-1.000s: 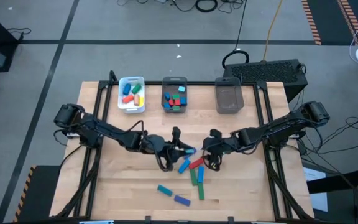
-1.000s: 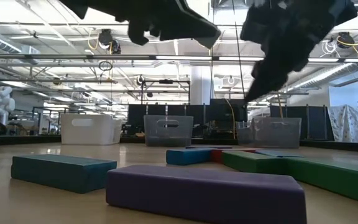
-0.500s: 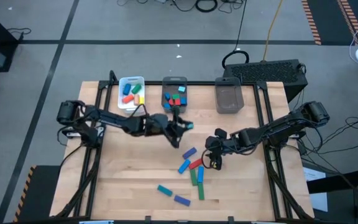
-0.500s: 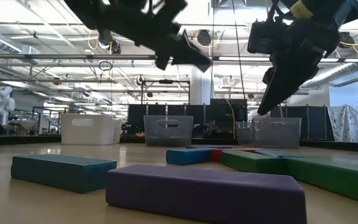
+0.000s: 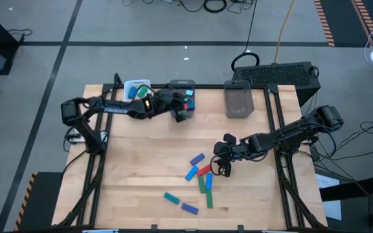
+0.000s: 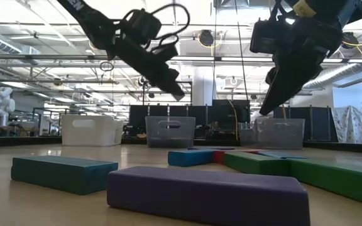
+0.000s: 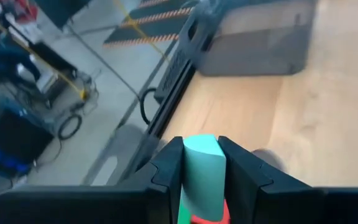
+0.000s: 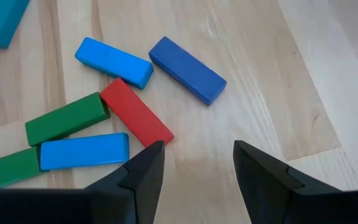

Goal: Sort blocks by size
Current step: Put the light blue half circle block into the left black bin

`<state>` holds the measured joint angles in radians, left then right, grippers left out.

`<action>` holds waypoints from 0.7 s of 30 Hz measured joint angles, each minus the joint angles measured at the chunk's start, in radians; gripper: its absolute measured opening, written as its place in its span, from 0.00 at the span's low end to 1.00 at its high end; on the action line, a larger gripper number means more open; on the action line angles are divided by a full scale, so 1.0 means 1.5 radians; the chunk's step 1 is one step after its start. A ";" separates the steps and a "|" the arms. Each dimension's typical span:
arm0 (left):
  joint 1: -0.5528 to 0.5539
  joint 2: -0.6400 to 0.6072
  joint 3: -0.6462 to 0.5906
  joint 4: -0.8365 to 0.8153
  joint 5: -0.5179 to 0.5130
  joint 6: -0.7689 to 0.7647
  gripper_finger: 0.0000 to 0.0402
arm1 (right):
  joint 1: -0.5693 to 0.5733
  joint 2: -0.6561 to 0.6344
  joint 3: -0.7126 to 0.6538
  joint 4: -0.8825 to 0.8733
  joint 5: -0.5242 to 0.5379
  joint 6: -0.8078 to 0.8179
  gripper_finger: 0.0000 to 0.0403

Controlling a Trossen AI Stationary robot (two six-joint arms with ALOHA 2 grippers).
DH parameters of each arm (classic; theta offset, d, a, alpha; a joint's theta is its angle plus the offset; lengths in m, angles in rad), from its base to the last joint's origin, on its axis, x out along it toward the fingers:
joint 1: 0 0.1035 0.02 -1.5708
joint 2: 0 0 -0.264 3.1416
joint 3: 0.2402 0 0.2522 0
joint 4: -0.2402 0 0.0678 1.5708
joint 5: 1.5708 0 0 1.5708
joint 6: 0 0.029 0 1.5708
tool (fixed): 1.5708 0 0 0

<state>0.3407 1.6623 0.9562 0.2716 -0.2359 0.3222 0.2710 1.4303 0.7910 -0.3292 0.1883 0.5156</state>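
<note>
Left wrist view alone shows teal block (image 7: 201, 163) gripped, seemingly.

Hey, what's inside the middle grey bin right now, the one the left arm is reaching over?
The middle bin holds red, blue and green blocks. The left gripper, shut on a teal block, hangs over it and hides part of the contents, so a full count isn't possible.

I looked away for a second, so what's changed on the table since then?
The left gripper carried a teal block from beside the loose blocks up to the middle bin, holding it throughout. The right gripper hardly moved by the pile, staying open. The loose blocks haven't moved.
</note>
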 joint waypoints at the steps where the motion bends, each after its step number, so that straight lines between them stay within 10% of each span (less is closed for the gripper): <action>1: 0.011 0.000 0.000 -0.006 0.006 -0.004 0.23 | 0.000 0.000 0.000 0.005 0.001 -0.002 0.45; 21: 0.061 0.100 0.000 0.012 0.016 0.015 0.32 | 0.000 0.076 0.000 0.048 0.067 -0.029 0.45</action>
<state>0.4328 1.8130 0.9558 0.2901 -0.2118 0.3450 0.2707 1.5439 0.7911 -0.2566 0.2891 0.4727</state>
